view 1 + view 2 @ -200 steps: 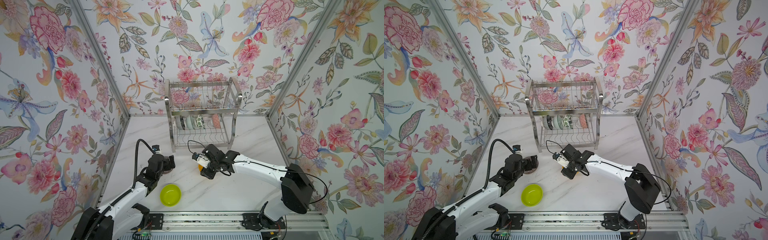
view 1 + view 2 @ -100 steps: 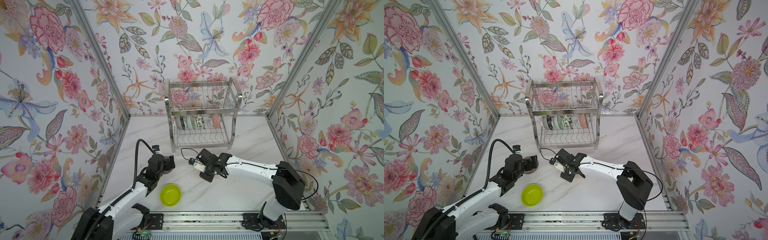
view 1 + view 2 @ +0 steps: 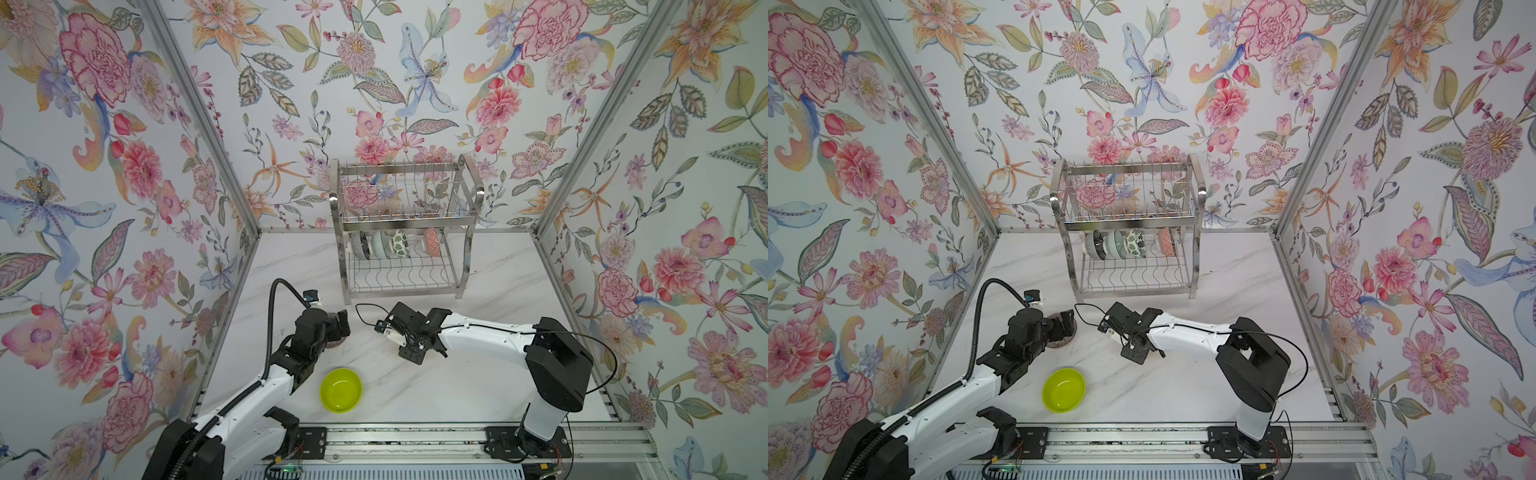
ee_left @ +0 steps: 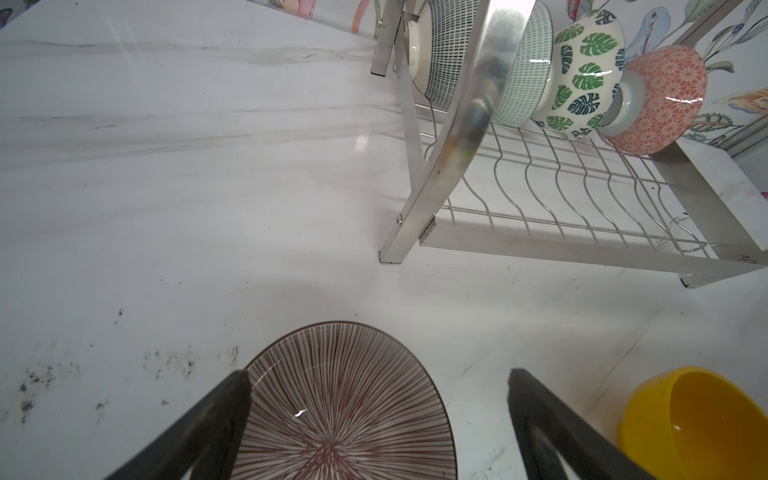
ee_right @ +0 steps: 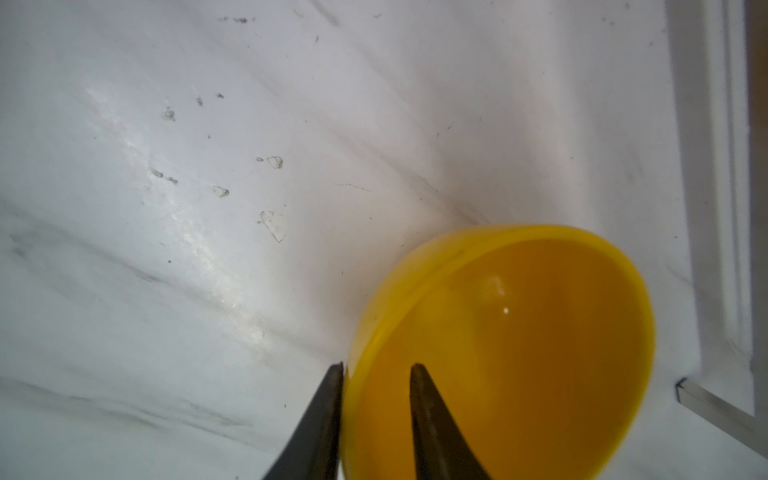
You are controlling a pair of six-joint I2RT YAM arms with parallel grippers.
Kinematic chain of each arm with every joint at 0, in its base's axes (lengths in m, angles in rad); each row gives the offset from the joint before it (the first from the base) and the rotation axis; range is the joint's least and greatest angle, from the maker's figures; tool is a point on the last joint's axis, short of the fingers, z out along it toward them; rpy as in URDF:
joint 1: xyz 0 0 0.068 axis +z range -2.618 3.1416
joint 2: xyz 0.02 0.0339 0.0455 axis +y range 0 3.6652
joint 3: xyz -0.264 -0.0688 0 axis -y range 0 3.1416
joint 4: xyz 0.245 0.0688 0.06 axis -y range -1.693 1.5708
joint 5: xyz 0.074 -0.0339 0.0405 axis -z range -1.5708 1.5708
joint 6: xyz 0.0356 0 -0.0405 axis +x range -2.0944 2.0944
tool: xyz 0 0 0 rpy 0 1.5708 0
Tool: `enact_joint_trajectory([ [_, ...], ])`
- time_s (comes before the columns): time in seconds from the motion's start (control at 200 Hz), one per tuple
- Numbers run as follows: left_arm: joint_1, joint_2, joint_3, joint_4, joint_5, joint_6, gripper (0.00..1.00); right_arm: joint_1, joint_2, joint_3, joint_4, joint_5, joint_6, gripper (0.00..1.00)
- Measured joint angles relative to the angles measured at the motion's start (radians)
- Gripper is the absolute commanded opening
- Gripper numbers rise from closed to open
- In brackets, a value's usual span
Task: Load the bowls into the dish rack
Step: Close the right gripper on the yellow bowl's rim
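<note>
Lime green bowl (image 3: 340,390) loose at table (image 3: 457,386) front; left jaws wide open, empty, flanking pinkish-brown ribbed bowl (image 4: 345,407); right jaws narrow, astride orange-yellow bowl (image 5: 519,340) rim for an edge pinch, not yet gripping; four bowls (image 3: 390,244) slotted in dish rack (image 3: 407,224) lower tier.

Our left arm (image 3: 249,399) and right arm (image 3: 478,338) have white links and black joints. A ribbed black hose (image 3: 271,316) loops off the left; a thin black cable (image 3: 482,328) follows the right. Our fingers (image 5: 320,424) are dark, tapered.
</note>
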Motion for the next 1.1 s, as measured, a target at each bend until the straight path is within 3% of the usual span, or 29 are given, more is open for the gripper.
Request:
enact_joint_trajectory([
  [0.676,0.0,-0.019,0.0,-0.007,0.0,0.0,0.98,-0.017,0.002,0.0,0.009,-0.022,-0.001,0.07],
  [1.101,0.0,-0.044,0.0,-0.008,0.001,-0.005,0.99,-0.116,-0.095,0.0,0.121,-0.13,0.055,0.06],
])
